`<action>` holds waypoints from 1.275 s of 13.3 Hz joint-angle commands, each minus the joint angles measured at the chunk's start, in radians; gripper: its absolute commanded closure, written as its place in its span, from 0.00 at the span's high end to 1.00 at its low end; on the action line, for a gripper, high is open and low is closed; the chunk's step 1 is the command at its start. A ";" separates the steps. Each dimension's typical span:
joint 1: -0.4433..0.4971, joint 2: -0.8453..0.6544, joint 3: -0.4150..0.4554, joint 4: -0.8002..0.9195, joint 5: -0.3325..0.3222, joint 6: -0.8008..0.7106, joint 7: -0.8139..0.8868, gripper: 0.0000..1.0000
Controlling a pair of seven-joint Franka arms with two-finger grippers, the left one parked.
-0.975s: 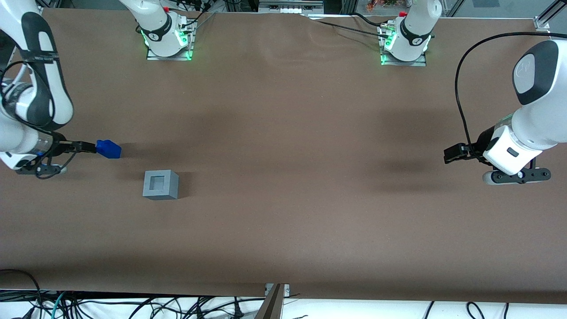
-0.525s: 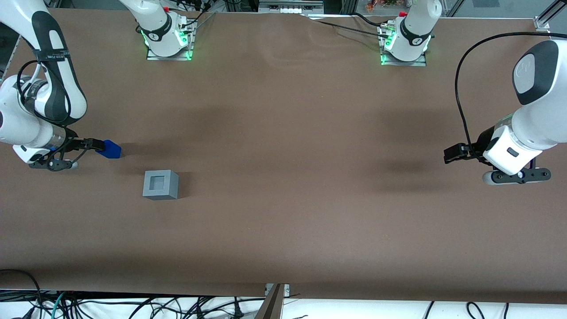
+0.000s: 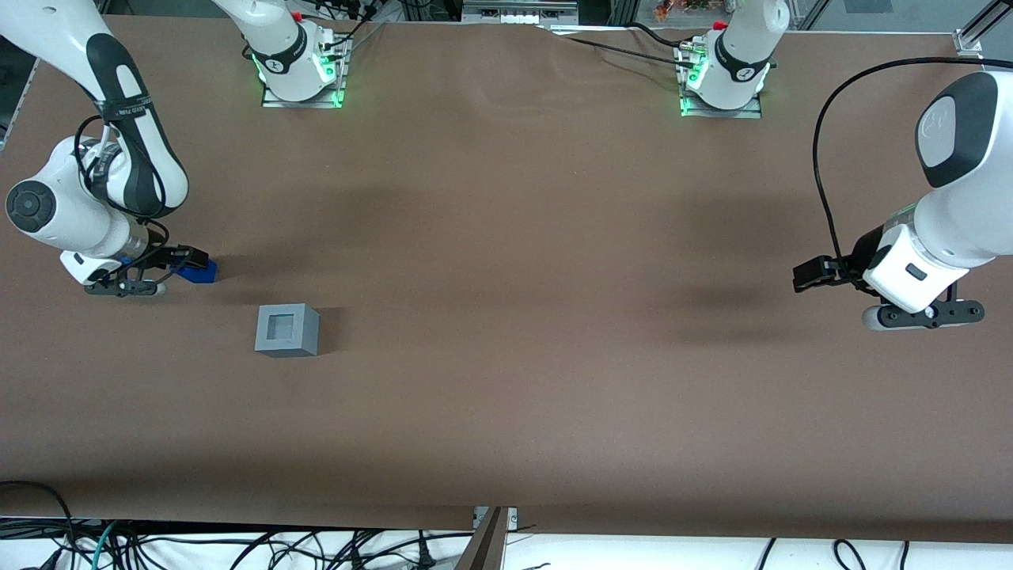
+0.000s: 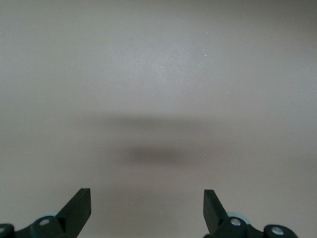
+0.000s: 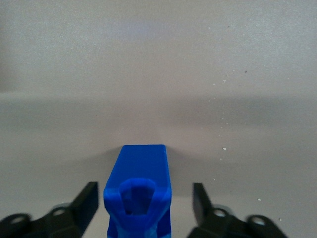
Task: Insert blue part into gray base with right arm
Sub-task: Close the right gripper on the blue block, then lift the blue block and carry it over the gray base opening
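Note:
The blue part (image 3: 199, 271) lies on the brown table at the working arm's end, mostly covered by my gripper (image 3: 188, 262). In the right wrist view the blue part (image 5: 139, 191) sits between the two black fingers (image 5: 85, 204), with a gap on each side. My gripper (image 5: 143, 203) is open around it and does not touch it. The gray base (image 3: 287, 329) stands upright with its square recess facing up, nearer to the front camera than the blue part and a short way from it.
The right arm (image 3: 95, 190) reaches down over the table's working-arm end. Two arm mounts with green lights (image 3: 301, 75) stand along the table's edge farthest from the front camera. Cables (image 3: 237, 546) lie below the near edge.
The right arm has moved toward the blue part and lowered. Its open fingers now straddle the part, which has stayed in place. The gray base has not moved.

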 commanded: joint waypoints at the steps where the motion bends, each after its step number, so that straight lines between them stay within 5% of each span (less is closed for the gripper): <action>1: 0.003 0.003 0.002 -0.013 0.001 0.017 0.014 0.26; 3: 0.006 -0.009 0.014 0.024 -0.001 0.003 0.004 0.15; 10: 0.006 -0.012 0.132 0.382 0.006 -0.402 0.020 0.15; 13: 0.015 -0.001 0.205 0.455 0.003 -0.462 0.123 0.15; 17: 0.137 0.058 0.209 0.513 -0.020 -0.459 0.279 0.10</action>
